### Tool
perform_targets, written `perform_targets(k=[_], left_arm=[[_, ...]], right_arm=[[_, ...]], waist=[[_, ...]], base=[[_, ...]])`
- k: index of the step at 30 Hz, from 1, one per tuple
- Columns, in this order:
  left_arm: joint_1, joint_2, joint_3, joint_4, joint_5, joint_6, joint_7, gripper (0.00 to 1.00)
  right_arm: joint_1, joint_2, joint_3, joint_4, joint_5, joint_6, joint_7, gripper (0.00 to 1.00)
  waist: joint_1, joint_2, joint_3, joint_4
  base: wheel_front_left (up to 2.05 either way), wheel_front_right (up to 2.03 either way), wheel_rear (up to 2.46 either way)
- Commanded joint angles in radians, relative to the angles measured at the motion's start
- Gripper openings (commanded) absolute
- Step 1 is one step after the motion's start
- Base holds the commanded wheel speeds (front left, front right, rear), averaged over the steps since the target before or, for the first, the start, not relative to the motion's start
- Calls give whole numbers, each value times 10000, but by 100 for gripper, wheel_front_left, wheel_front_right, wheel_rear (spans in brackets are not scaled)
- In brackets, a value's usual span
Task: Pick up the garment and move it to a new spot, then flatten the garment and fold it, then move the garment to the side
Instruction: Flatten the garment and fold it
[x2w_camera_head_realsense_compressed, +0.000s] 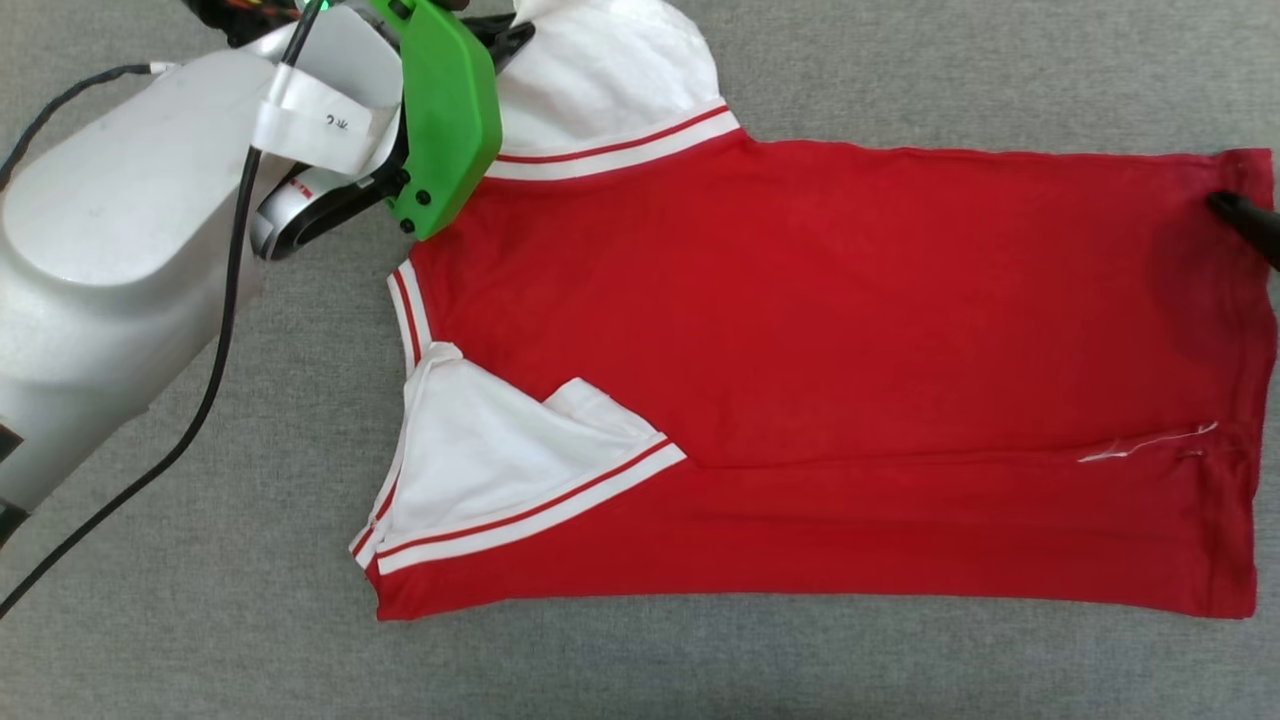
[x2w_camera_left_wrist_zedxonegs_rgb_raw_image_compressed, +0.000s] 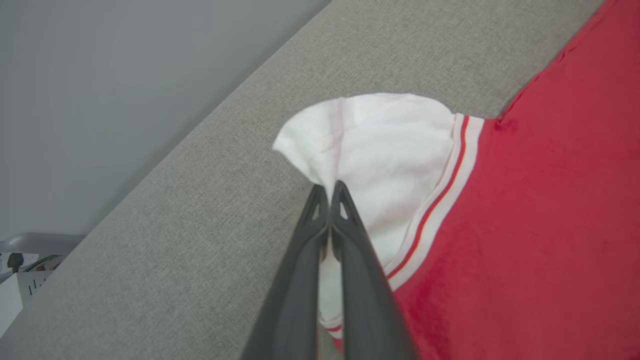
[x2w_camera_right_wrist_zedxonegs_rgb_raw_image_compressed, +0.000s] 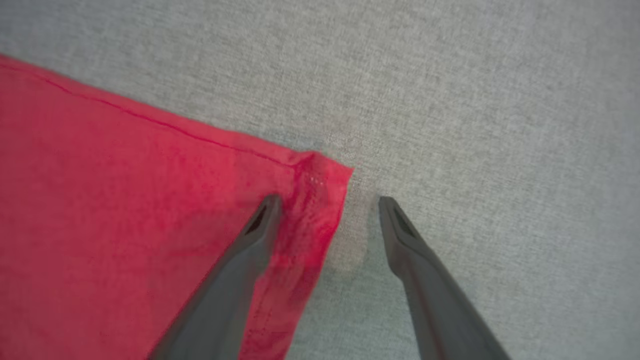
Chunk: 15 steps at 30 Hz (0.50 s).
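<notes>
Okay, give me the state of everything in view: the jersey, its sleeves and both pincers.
Red soft-fabric jersey with white sleeves: spread on the grey cloth surface, near long edge folded over.
Near white sleeve: folded in onto the body.
Far white sleeve: bunched, pinched.
Left pincer: shut on the far sleeve.
Right pincer: open, straddling the red hem corner.

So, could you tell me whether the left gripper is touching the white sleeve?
Touching: in the left wrist view the left gripper pinches the white sleeve.
</notes>
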Motion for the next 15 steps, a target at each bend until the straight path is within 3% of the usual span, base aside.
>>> perform_targets(k=[1, 9, 10, 11, 15], left_arm=[[-188, -50, -12, -39, 190, -25, -67, 0], [-241, -59, -40, 20, 309, -25, -271, 0], [-217, -30, -44, 46, 315, -25, -288, 0], [-199, -6, -46, 73, 325, -25, -308, 0], [-28, 82, -54, 188, 332, -25, -401, 0]], right_arm=[[-179, 128, 114, 211, -99, -7, -154, 100], [190, 397, 1377, 973, 223, -7, -317, 100], [193, 388, 1469, 1037, 267, -7, -404, 42], [184, 380, 1508, 1097, 288, -7, -521, 0], [31, 371, 1315, 1462, 207, -7, -1534, 0]], waist=[[0, 0, 240, 160], [0, 0, 315, 167], [0, 0, 275, 138], [0, 0, 237, 114], [0, 0, -61, 5]], base=[[0, 0, 0], [0, 0, 0], [0, 0, 0], [0, 0, 0], [0, 0, 0]])
